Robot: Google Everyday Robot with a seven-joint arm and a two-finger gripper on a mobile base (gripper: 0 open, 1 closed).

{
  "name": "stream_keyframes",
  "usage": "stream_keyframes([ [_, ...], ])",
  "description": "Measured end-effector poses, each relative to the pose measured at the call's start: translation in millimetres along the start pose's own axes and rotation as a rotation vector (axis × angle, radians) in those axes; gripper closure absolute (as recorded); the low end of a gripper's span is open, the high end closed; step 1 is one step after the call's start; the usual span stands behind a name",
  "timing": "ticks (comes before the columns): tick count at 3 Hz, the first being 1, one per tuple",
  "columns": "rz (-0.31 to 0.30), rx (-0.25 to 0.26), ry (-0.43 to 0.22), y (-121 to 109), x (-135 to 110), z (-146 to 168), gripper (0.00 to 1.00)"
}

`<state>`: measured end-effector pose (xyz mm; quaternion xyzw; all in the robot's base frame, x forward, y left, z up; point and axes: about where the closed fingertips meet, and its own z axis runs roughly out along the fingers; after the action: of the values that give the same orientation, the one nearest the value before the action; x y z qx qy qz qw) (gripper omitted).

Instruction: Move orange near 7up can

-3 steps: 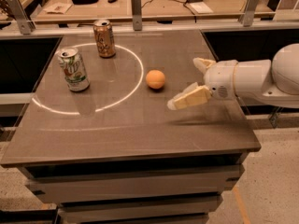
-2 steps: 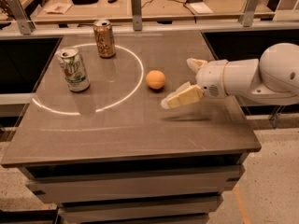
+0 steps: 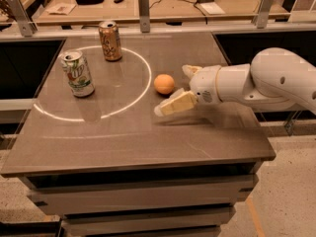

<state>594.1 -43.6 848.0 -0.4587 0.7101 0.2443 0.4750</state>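
The orange (image 3: 164,84) lies on the grey table (image 3: 123,137), right of centre and just outside a white circle line. The 7up can (image 3: 78,74), white and green with a silver top, stands upright at the left, inside the circle. My gripper (image 3: 172,90) reaches in from the right on a white arm and is open. One cream finger (image 3: 174,104) lies low in front and to the right of the orange. The other finger (image 3: 190,71) is behind and to the right of it. The orange is at the mouth of the jaws, not held.
A brown-gold can (image 3: 110,41) stands upright at the back of the table, inside the circle. A rail with metal posts (image 3: 143,5) runs behind the table, with a cluttered bench beyond. The table's front edge (image 3: 138,164) is near the camera.
My gripper and arm have moved left toward the orange, closing the gap to it. The orange and both cans have not moved.
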Motion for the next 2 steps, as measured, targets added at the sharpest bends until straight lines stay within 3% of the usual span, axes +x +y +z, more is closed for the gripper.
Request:
stream_keyframes([
  [1,0.003,-0.008,-0.013,1.3,-8.3,16.6,0.00],
  [2,0.013,-0.005,-0.026,-1.5,-12.3,26.1,0.18],
])
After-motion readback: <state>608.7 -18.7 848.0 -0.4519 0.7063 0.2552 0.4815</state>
